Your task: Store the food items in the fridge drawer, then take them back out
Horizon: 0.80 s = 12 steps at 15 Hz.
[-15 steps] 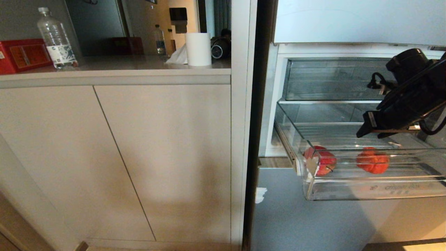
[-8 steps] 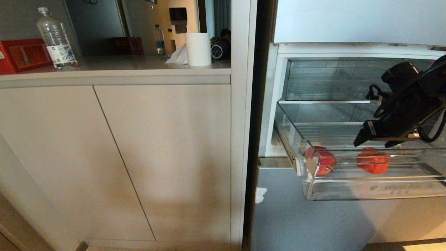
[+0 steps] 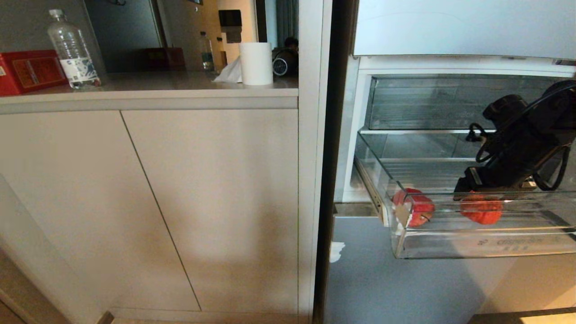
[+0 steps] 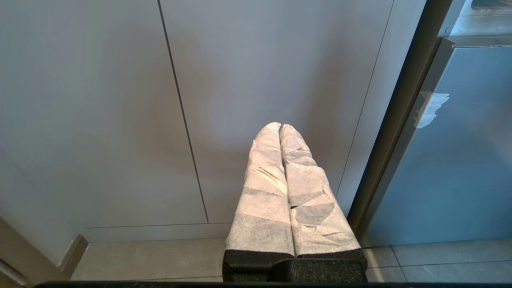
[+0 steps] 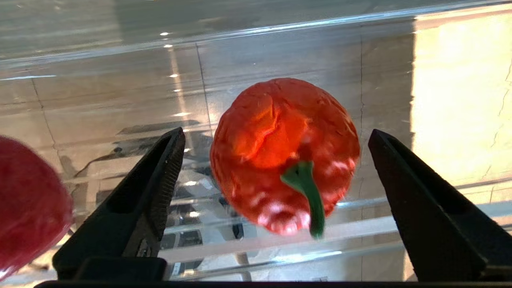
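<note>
The fridge drawer (image 3: pixel 450 243), clear plastic, stands pulled out at the right of the head view. Two red food items lie on its ribbed floor. A round one (image 3: pixel 416 208) is near the left end. A wrinkled pepper-like one (image 3: pixel 481 211) with a green stem lies further right. My right gripper (image 3: pixel 470 189) hangs just above the pepper. In the right wrist view that gripper (image 5: pixel 276 131) is open, its black fingers (image 5: pixel 160 176) apart on either side of the pepper (image 5: pixel 256 160) without touching it. The round item (image 5: pixel 28 200) shows at the edge. My left gripper (image 4: pixel 279 127) is shut and empty, parked facing cabinet doors.
Another clear compartment (image 3: pixel 427 103) sits above the drawer, close over my right arm. A grey-blue lower fridge front (image 3: pixel 405 279) is beneath. Left of the fridge are beige cabinet doors (image 3: pixel 202 202) and a counter with a water bottle (image 3: pixel 72 49), red box (image 3: pixel 29 72) and paper roll (image 3: pixel 256 63).
My right arm has sunk and moved slightly left, bringing the gripper from above the drawer rim down to the pepper. Both food items and the drawer stayed put.
</note>
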Tool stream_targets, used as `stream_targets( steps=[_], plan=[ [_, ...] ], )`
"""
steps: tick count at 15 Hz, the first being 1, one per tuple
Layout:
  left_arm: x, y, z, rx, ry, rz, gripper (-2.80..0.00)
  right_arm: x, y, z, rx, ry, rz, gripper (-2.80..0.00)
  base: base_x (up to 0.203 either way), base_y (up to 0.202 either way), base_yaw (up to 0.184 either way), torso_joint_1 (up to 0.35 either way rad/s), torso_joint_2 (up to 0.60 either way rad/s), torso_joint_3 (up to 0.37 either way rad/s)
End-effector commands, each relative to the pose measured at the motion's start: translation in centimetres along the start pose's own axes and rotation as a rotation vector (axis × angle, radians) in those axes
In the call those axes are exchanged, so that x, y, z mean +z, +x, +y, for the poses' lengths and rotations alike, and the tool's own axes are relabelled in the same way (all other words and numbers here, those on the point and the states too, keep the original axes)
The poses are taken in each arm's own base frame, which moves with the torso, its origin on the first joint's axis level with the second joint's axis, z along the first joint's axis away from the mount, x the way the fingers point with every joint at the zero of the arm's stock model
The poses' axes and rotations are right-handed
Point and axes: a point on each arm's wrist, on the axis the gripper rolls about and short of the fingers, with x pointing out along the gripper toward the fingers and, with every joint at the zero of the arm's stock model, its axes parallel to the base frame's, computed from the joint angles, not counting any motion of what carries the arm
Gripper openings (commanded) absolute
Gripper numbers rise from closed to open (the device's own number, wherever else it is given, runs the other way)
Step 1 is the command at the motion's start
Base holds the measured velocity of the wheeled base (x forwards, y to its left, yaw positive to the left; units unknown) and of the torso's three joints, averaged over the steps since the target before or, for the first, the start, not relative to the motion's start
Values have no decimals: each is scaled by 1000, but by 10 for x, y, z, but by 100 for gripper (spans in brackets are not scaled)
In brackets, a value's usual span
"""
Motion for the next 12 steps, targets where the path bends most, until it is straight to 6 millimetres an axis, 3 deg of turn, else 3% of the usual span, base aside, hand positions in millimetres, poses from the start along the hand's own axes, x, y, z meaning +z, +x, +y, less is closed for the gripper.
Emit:
stream_targets(
  steps=[1, 4, 5, 10, 12],
  plan=[
    [0, 0, 0, 0, 0, -2, -280, 0, 12, 0, -4, 1, 33, 0, 0, 0, 0, 0, 0, 0],
    [0, 0, 0, 0, 0, -2, -280, 0, 16, -2, -7, 3, 45, 0, 0, 0, 0, 0, 0, 0],
    [0, 0, 0, -1, 0, -2, -280, -1, 17, -4, -10, 7, 54, -280, 0, 0, 0, 0, 0, 0],
    [0, 0, 0, 0, 0, -2, -280, -1, 13, -7, -12, 16, 47, -280, 0, 0, 0, 0, 0, 0],
    [0, 0, 0, 0, 0, -2, -280, -1, 1, -8, -5, 28, 11, -280, 0, 0, 0, 0, 0, 0]
  ],
)
